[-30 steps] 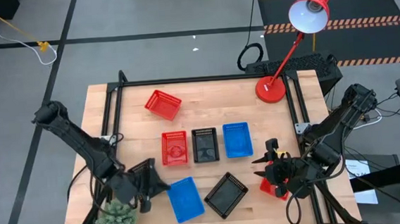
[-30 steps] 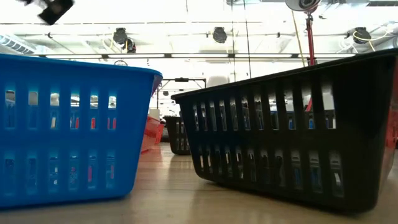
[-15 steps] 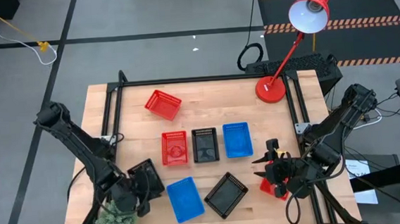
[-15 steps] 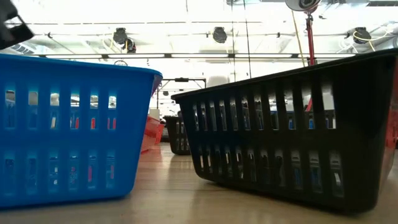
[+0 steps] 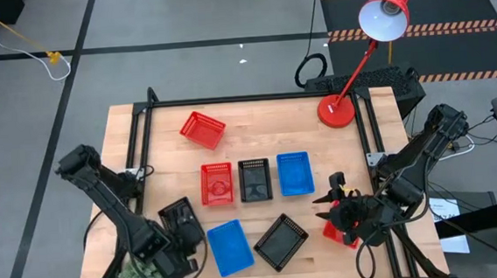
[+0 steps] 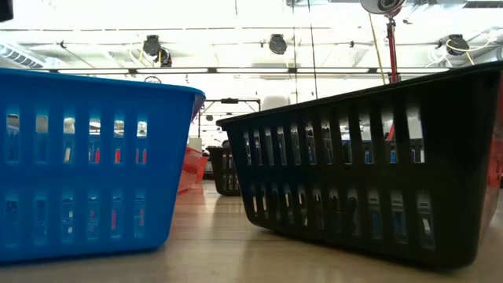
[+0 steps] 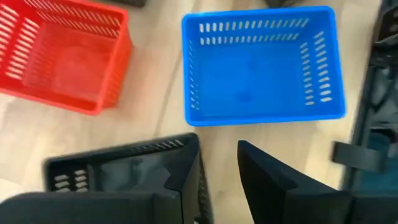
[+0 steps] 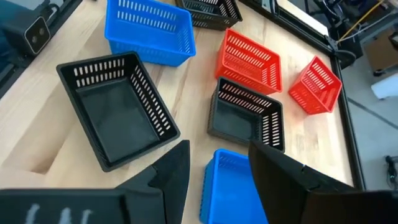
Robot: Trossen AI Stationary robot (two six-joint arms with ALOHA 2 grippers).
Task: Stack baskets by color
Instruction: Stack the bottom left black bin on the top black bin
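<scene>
High view puts the left arm (image 5: 112, 201) at the near left corner of the table (image 5: 167, 162). The right arm (image 5: 416, 158) waits at the near right edge, over something red that I cannot make out.

Seven baskets show clearly. A red basket (image 5: 217, 183), a black basket (image 5: 255, 179) and a blue basket (image 5: 295, 172) stand in a row mid-table. A loose blue basket (image 5: 231, 246) and a loose black basket (image 5: 281, 240) lie nearer, side by side. A tilted red basket (image 5: 202, 129) sits apart at the far side, and another black basket is at the left claw.

The left claw (image 7: 217, 142) stands partly wide and holds nothing, just beside the loose blue basket. The right claw (image 8: 219, 148) is also wide and empty.

I judge the step in hand to be letting go of the black basket at the left claw. To do it well, the claw should open until both fingers are free of the wall. It should then be lifted clear of the basket, since a finger still touching the rim will likely drag the basket along.

Beyond the table the room has a grey floor (image 5: 36, 110) with dark lines, a hazard-striped mat (image 5: 434, 30) and, in the low view, ceiling lights (image 6: 277, 43). The table is pale wood inside a black frame. A red desk lamp (image 5: 337, 111) stands on its far right corner and a small green plant (image 5: 140, 276) on its near left.
</scene>
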